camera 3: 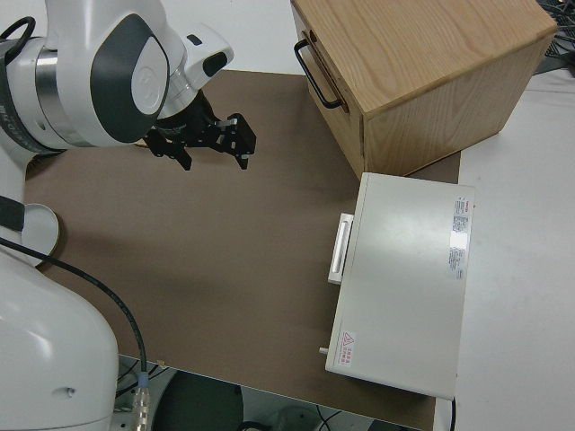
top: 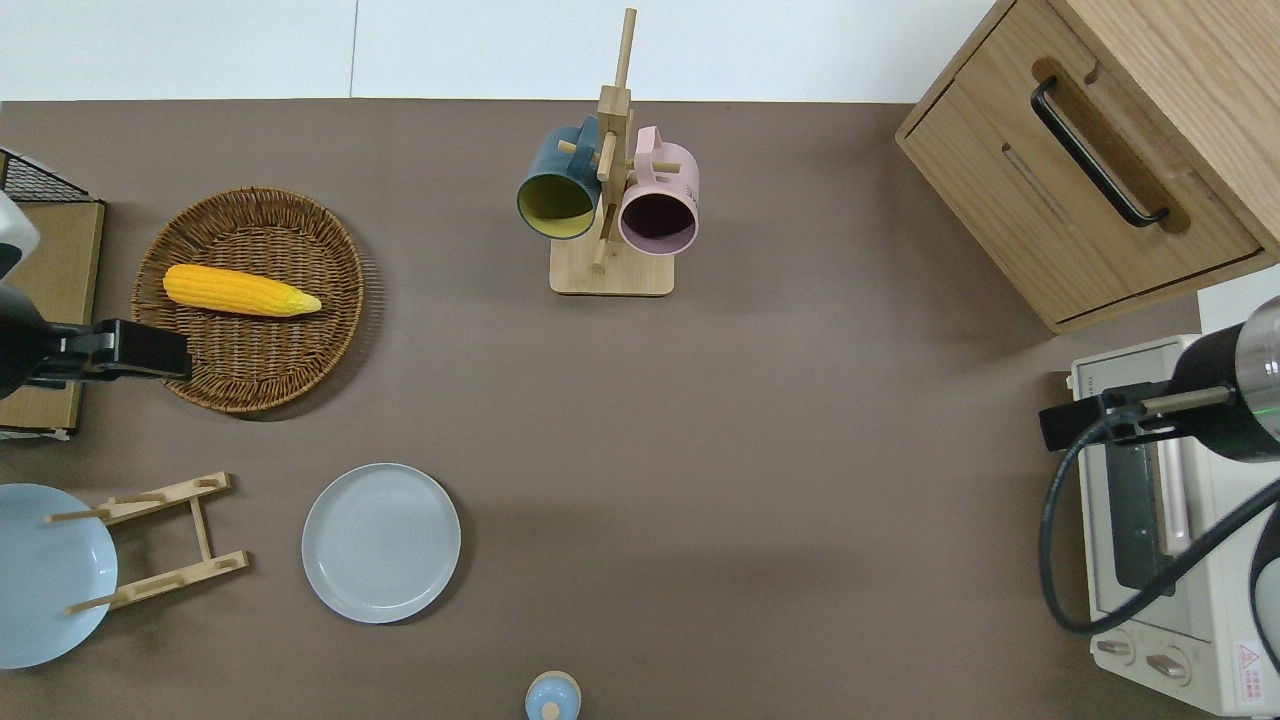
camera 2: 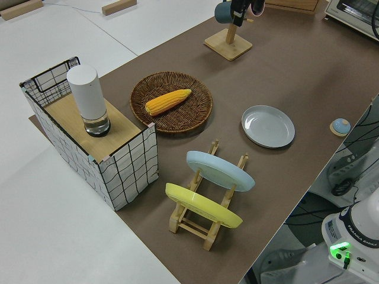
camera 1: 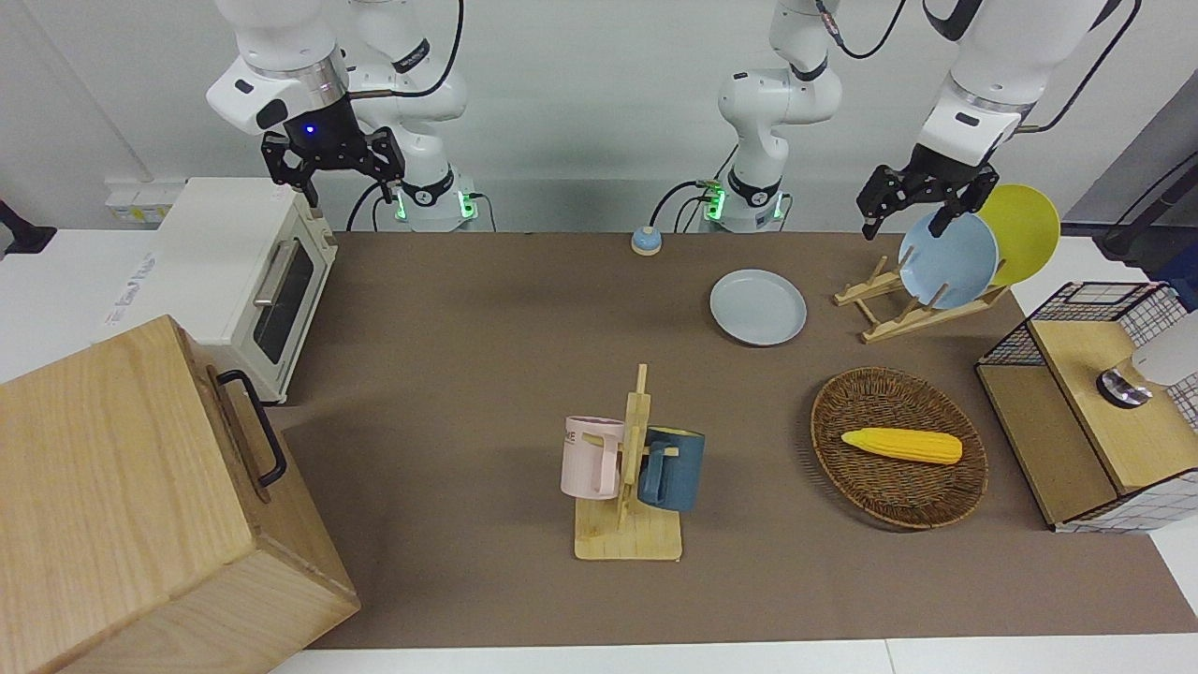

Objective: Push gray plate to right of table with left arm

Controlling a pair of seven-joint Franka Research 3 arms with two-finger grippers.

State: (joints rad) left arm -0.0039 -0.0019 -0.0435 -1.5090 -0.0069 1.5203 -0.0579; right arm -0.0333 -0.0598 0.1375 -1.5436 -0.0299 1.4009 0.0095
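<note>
The round pale gray plate (top: 381,542) lies flat on the matte brown table (top: 760,450), beside the wooden dish rack (top: 160,541) on the side toward the right arm's end, touching nothing. Farther from the robots than the rack sits a woven wicker basket (top: 300,345) holding a yellow corn cob (top: 240,290). The left gripper (camera 1: 922,201) hangs raised near the basket, fingers spread. The right arm is parked, its gripper (camera 1: 332,168) spread wide.
</note>
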